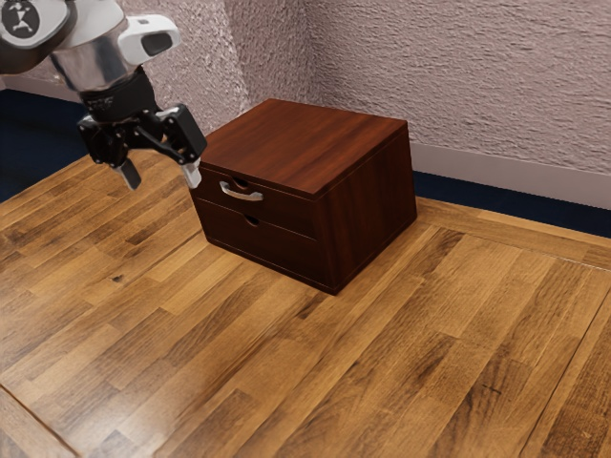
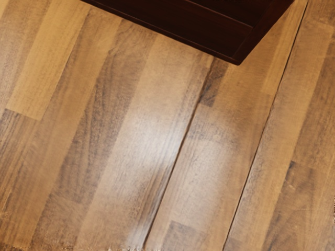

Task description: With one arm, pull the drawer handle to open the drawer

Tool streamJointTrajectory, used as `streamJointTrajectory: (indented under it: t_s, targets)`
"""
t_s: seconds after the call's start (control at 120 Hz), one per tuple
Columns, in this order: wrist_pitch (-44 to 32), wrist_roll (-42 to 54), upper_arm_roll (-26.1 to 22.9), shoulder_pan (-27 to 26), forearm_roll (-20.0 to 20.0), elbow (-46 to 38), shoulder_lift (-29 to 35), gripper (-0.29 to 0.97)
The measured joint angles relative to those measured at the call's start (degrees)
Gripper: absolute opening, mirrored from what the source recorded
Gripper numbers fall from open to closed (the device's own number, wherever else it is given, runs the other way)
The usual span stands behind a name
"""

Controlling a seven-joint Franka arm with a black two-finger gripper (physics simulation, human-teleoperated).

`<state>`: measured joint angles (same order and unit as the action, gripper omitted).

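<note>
Wood-plank table [image 1: 286, 372] is carrying a dark cabinet [image 1: 305, 143] by a rough pink wall [image 1: 477, 67].
Its top drawer [image 1: 277, 208] is sitting flush with the front, its metal handle [image 1: 241, 193] facing the exterior view's left. The gripper [image 1: 162, 176] is hovering just beside that drawer's left end, fingers spread wide, gripping nothing, clear of the handle; under the hand, planks and the cabinet's low corner [image 2: 209, 23] are showing.

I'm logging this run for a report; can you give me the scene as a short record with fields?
cabinet: dark wood, two drawers, stands on the table
top drawer: looks shut, front flush
handle: silver, on the top drawer, untouched
gripper: open, empty, in the air to the exterior view's left of the handle
table: wooden planks
</note>
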<state>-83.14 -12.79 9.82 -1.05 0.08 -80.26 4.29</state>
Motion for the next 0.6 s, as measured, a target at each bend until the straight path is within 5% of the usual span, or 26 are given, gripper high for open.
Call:
streamJointTrajectory:
  t_s: [0.6]
  targets:
    - [-4.73, -34.49, 0.72, 1.14, 0.15, -4.05, -1.76, 0.68]
